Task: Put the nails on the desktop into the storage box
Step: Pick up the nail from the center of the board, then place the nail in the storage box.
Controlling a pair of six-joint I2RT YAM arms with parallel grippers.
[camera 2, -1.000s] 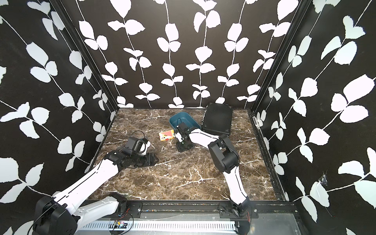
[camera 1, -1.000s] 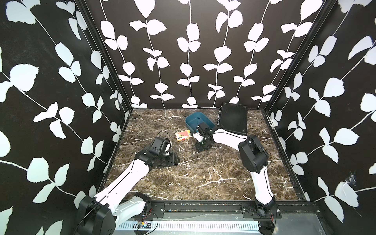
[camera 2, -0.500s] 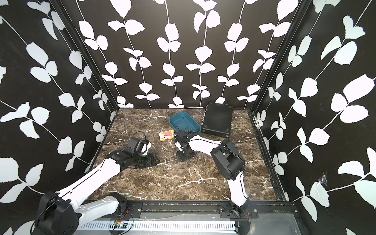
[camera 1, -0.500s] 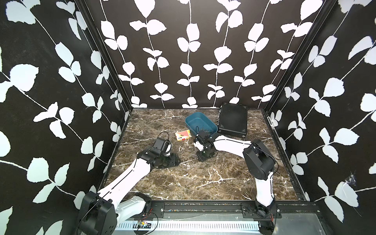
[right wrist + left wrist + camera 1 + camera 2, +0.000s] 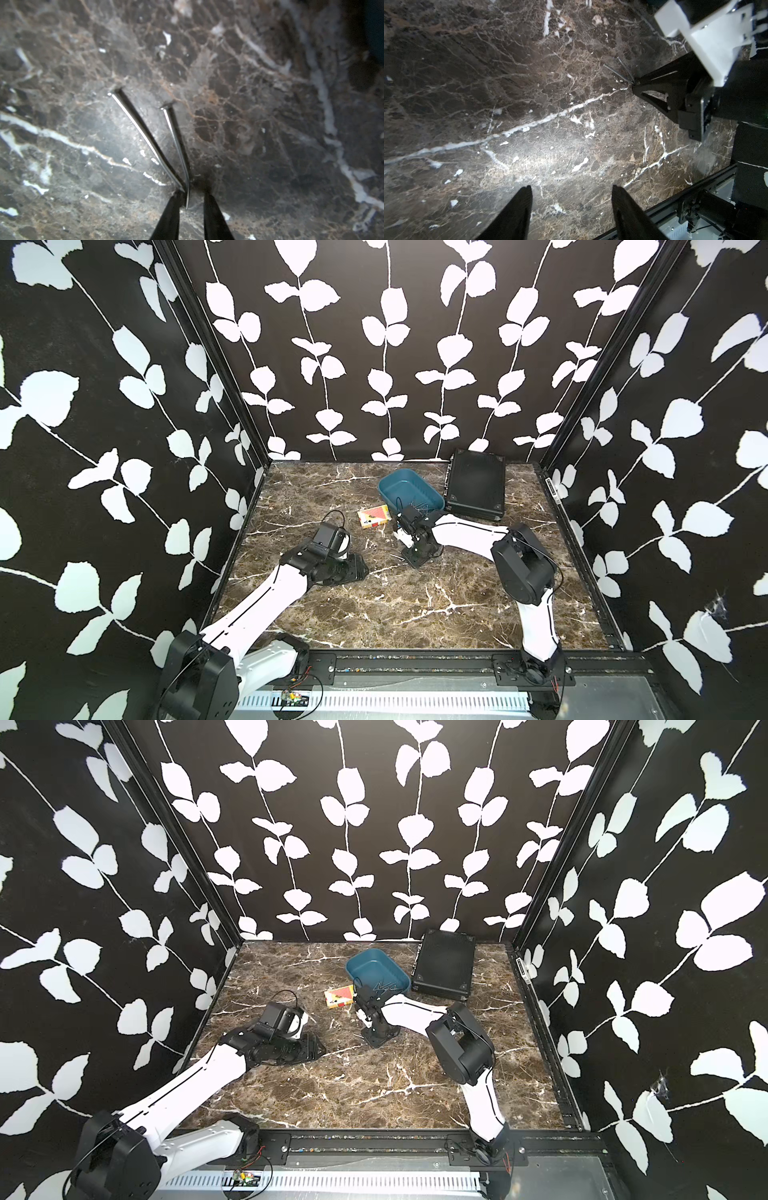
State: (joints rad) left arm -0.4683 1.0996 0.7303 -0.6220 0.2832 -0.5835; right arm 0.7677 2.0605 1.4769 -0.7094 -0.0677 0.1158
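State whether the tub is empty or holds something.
Not empty: the tub holds a few nails by its near wall.

No text, brand, number or sign can be read in any view. The small red-and-yellow card box (image 5: 374, 517), which lies on the desktop (image 5: 374, 614) at about 8 o'clock from the teal storage box (image 5: 409, 489), shows a printed face in both top views, but the print is too small to make out. A white label strip (image 5: 552, 488) on the black frame rail (image 5: 582, 556) along the desktop's 2 o'clock edge is also too small to read.
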